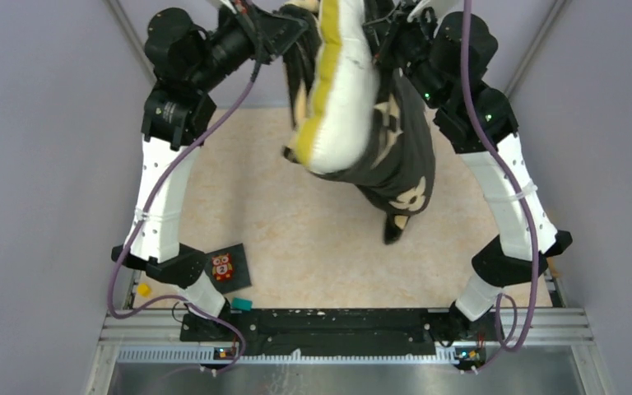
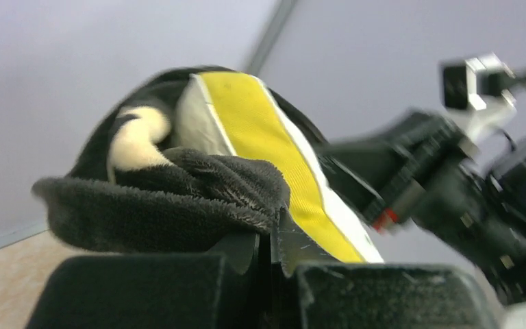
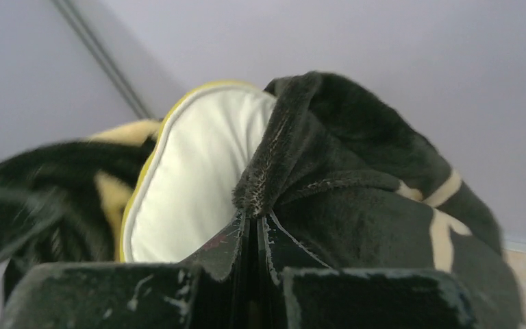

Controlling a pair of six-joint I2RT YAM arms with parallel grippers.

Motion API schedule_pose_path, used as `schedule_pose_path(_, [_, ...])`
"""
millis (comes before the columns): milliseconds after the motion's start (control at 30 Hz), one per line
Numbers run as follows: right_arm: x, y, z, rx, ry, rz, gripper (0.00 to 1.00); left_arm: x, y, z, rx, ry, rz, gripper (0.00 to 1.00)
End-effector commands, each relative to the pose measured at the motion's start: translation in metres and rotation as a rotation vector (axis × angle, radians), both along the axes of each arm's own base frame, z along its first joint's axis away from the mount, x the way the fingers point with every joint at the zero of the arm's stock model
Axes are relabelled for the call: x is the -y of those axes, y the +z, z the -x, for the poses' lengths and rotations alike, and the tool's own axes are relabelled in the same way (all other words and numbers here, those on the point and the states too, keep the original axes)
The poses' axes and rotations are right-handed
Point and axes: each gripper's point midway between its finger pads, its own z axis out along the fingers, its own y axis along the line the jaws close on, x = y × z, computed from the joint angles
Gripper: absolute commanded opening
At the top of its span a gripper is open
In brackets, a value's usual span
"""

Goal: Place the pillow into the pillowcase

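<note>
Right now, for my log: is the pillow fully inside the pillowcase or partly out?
Partly out: the pillow shows its white face and yellow band beyond the pillowcase opening.

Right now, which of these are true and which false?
1. Both grippers pinch the pillowcase. True: the left gripper and the right gripper are each shut on its black fabric.
2. The pillow lies flat on the table. False: it hangs lifted between the two raised arms.
3. The pillow is wholly inside the pillowcase. False: much of its white face and yellow band shows outside.
4. An owl card lies on the table by the left arm. True.
</note>
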Motion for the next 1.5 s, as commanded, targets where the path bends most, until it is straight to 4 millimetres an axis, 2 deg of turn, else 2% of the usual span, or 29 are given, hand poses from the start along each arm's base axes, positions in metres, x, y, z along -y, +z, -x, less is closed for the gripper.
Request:
schedule_pose_path(0, [0.041, 0.088, 0.065, 0.240, -0.057, -0.101, 0.00, -0.037, 0.063, -0.008, 0.138, 0.079, 0.182, 0.00])
schedule_pose_path(100, [0.083, 0.108, 0.059, 0.293, -0.171, -0.112, 0.00, 0.017, 0.043, 0.020, 0.154, -0.065, 0.084, 0.00])
schedule_pose_path(167, [0.104, 0.106, 0.041, 0.280, -0.204, -0.133, 0.00, 0.038, 0.036, 0.045, 0.176, -0.147, 0.039, 0.00])
schedule_pose_path(233, [0.111, 0.091, 0.020, 0.232, -0.210, -0.128, 0.00, 0.036, 0.041, 0.063, 0.217, -0.154, 0.024, 0.00])
schedule_pose_path(300, [0.095, 0.071, 0.007, 0.171, -0.153, -0.109, 0.00, 0.023, 0.054, 0.063, 0.248, -0.074, 0.036, 0.00])
schedule_pose_path(367, [0.074, 0.054, 0.005, 0.125, -0.084, -0.103, 0.00, 0.000, 0.069, 0.048, 0.264, 0.063, 0.064, 0.00])
schedule_pose_path(400, [0.066, 0.050, 0.010, 0.120, -0.070, -0.095, 0.00, -0.015, 0.075, 0.038, 0.258, 0.110, 0.090, 0.00])
schedule_pose_path(500, [0.047, 0.047, 0.027, 0.128, -0.031, -0.072, 0.00, -0.049, 0.074, 0.000, 0.188, 0.174, 0.156, 0.00])
schedule_pose_path(567, [0.057, 0.051, 0.026, 0.137, -0.076, -0.057, 0.00, -0.043, 0.064, -0.009, 0.158, 0.132, 0.147, 0.00])
schedule_pose_path(633, [0.080, 0.054, 0.012, 0.132, -0.126, -0.068, 0.00, -0.020, 0.051, -0.003, 0.137, 0.044, 0.109, 0.00])
schedule_pose_path(700, [0.091, 0.055, -0.005, 0.109, -0.085, -0.100, 0.00, -0.014, 0.040, -0.006, 0.122, 0.083, 0.070, 0.00])
schedule_pose_path(767, [0.084, 0.035, -0.024, 0.047, -0.060, -0.080, 0.00, -0.025, 0.030, -0.019, 0.090, 0.156, 0.062, 0.00])
schedule_pose_path(800, [0.073, 0.022, -0.029, 0.010, -0.013, -0.072, 0.00, -0.033, 0.025, -0.028, 0.066, 0.188, 0.061, 0.00])
schedule_pose_path(900, [0.052, -0.007, -0.038, -0.067, 0.072, -0.077, 0.00, -0.052, 0.002, -0.062, -0.041, 0.263, 0.061, 0.00])
schedule_pose_path(967, [0.048, -0.014, -0.035, -0.090, 0.092, -0.075, 0.00, -0.057, -0.015, -0.080, -0.095, 0.289, 0.051, 0.00])
schedule_pose_path(1100, [0.029, -0.021, -0.022, -0.114, 0.156, -0.044, 0.22, -0.060, -0.041, -0.108, -0.161, 0.324, 0.033, 0.00])
schedule_pose_path(1233, [0.001, -0.036, -0.001, -0.151, 0.200, 0.022, 0.43, -0.068, -0.052, -0.125, -0.186, 0.350, 0.035, 0.00])
schedule_pose_path(1400, [-0.032, -0.073, 0.025, -0.228, 0.253, 0.076, 0.52, -0.074, -0.055, -0.130, -0.191, 0.360, 0.034, 0.00])
schedule_pose_path(1467, [-0.047, -0.090, 0.028, -0.265, 0.257, 0.088, 0.54, -0.073, -0.053, -0.129, -0.186, 0.351, 0.038, 0.00])
